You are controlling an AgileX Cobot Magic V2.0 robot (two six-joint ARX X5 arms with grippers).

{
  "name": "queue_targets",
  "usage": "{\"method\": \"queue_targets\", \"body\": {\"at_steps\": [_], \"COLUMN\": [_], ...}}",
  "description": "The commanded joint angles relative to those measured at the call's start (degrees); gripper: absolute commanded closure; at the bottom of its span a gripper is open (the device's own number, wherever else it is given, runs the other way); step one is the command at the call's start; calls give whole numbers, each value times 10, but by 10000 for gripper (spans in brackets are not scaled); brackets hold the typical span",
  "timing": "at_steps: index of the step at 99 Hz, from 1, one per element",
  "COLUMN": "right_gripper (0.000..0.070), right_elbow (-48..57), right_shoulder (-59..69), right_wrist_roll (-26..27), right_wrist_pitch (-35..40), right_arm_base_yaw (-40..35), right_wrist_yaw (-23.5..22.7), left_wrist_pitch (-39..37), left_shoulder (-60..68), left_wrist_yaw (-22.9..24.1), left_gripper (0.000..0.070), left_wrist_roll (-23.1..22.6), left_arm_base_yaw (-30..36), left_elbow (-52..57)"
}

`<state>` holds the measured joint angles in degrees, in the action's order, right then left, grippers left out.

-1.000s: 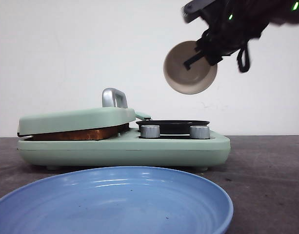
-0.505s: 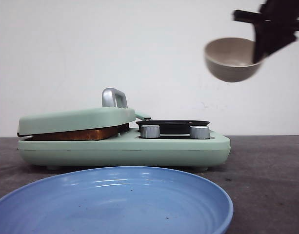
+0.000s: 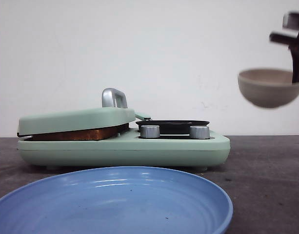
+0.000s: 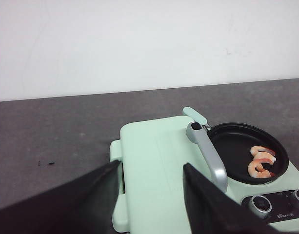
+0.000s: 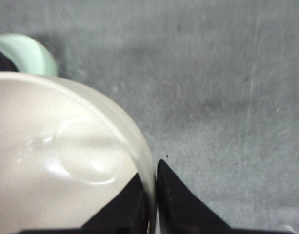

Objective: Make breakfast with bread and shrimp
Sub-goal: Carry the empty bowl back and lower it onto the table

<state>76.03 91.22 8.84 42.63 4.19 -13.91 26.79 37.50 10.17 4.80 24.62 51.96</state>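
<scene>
The bread shows only as a brown toasted edge under the shut mint-green lid of the breakfast maker. Shrimp lie in its black pan. My right gripper is shut on the rim of an empty beige bowl, held upright in the air to the right of the maker; the bowl fills the lower left of the right wrist view. My left gripper is open and empty above the lid, beside its silver handle.
A large blue plate sits at the front of the dark grey table. Two silver knobs are on the maker's front. A white wall stands behind.
My right gripper has carried the bowl from above the pan to the right and lower, turning it from tipped to upright. The maker, lid and plate have not moved.
</scene>
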Motion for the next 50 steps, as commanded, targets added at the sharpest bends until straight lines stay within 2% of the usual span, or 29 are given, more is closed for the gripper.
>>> {"method": "queue_targets", "body": {"at_steps": [1,31,50], "right_gripper": [697,697,697], "right_elbow": [8,8,8], "right_shoulder": [35,132,152], "right_wrist_roll": [-5,-9,-9], "right_wrist_pitch": [-1,-4,-4], "right_arm_base_yaw": [0,-7,-7], "right_wrist_yaw": [-3,-3,-2], "left_wrist_pitch": [-7,-6,-6], "left_shoulder": [3,3,3], "left_wrist_yaw": [-2,-2,-2], "left_gripper": [468,467,467], "left_wrist_roll": [-8,-7,-7], "left_arm_base_yaw": [2,2,2], "left_elbow": [5,5,5]}}
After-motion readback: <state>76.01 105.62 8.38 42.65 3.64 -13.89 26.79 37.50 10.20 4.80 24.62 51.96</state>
